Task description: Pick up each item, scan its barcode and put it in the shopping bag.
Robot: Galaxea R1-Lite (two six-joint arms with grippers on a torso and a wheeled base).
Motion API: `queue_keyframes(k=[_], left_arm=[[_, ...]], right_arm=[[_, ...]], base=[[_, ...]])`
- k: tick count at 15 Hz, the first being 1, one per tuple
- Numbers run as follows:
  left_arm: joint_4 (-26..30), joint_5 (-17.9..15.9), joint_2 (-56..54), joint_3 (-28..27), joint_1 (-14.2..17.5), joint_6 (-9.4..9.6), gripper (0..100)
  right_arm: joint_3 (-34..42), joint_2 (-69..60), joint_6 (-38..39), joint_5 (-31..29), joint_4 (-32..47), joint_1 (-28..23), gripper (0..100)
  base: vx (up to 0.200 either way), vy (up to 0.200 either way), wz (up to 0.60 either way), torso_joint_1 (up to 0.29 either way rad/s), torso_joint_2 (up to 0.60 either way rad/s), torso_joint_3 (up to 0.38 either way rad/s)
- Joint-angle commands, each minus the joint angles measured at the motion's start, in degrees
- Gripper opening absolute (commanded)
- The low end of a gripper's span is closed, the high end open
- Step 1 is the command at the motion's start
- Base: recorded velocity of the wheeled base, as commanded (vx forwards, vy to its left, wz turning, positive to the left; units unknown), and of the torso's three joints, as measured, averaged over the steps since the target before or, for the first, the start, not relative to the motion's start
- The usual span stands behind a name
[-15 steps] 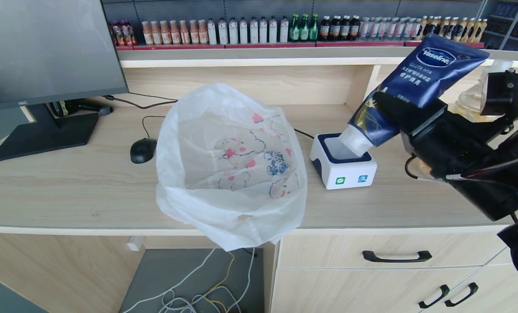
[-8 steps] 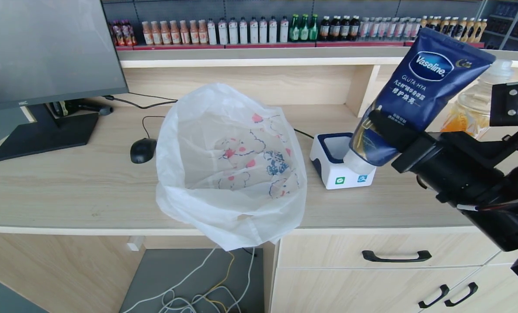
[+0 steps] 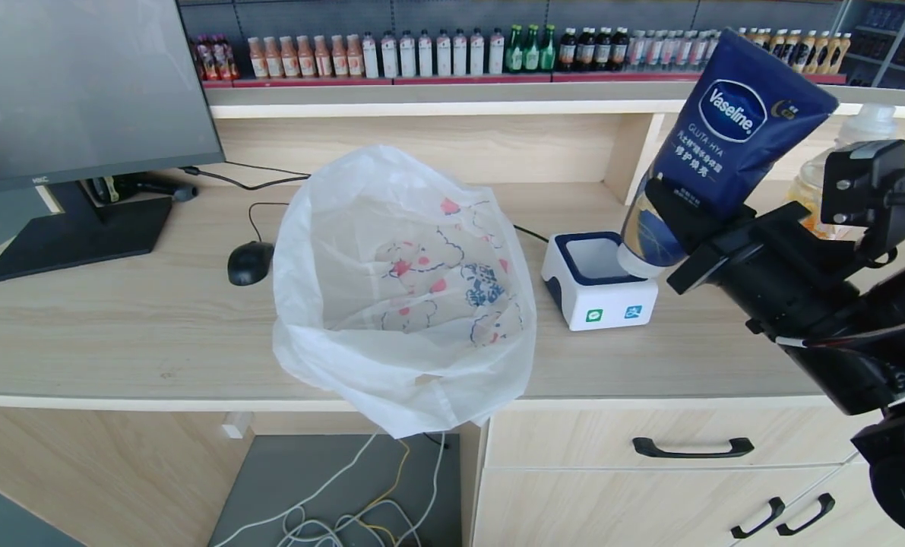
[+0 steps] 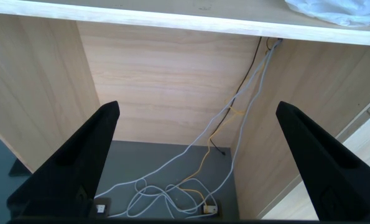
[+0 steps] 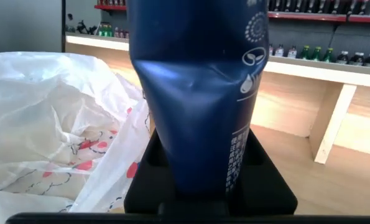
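Flanking the shopping bag (image 3: 403, 304): mouse (image 3: 250, 263), scanner box (image 3: 596, 300), lotion tube (image 3: 726, 129).

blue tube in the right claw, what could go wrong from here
The blue tube is soft and dented where the right claw pinches it low down; its tall upper end could pivot or slip.
Its cap end sits close over the scanner, so a sideways swing may clip the rim.
The shopping bag sags over the counter edge; a drop could tip it off.
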Motion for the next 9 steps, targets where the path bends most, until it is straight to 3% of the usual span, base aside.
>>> queue_keyframes(k=[1, 9], left_arm=[[0.0, 0.0, 0.0, 0.0, 0.0, -0.02, 100], [0.0, 0.0, 0.0, 0.0, 0.0, 0.07, 100]], right_arm=[[-0.6, 2.0, -0.4, 0.0, 0.0, 0.1, 0], [0.8, 1.6, 1.4, -0.1, 0.0, 0.9, 0]], base=[[0.0, 0.0, 0.0, 0.0, 0.0, 0.0], [0.0, 0.0, 0.0, 0.0, 0.0, 0.0]])
